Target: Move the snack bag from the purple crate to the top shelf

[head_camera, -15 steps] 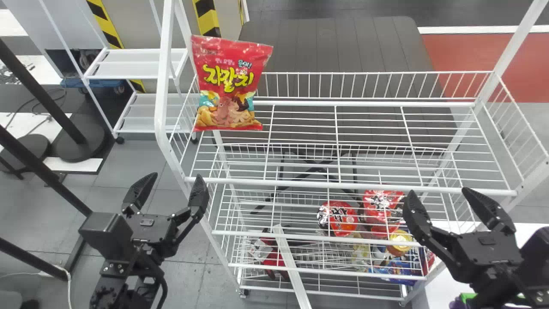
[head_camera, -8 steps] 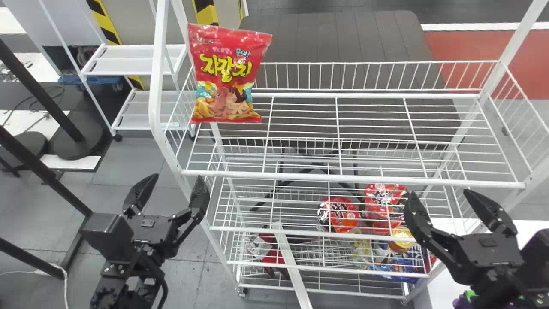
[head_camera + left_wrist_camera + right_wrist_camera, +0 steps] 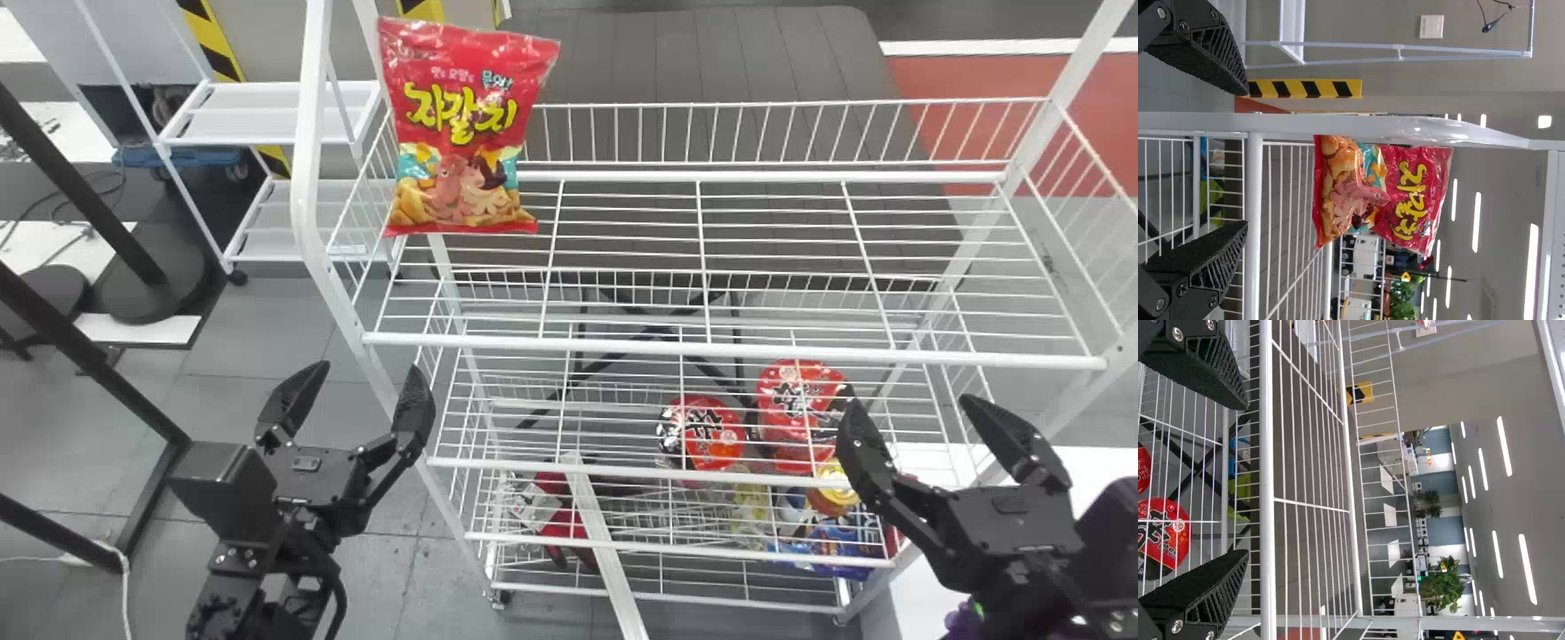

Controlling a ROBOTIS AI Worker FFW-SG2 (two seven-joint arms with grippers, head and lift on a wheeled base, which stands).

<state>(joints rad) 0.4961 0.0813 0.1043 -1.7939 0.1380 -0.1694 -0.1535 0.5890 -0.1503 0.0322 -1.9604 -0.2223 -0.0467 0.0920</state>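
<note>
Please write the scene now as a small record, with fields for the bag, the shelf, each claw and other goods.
snack bag: red, upright, at the left end of the top shelf; bag
top shelf: white wire, with mesh sides
left claw: open, empty, near the rack's left end
right claw: open, empty, near the rack's right end
other goods: two red packages below the top shelf
bag touched by a claw: no

Before us, yellow Korean lettering fronts the snack bag [image 3: 462, 129]; bold black characters mark red tubs [image 3: 702, 433] lower down.
</note>
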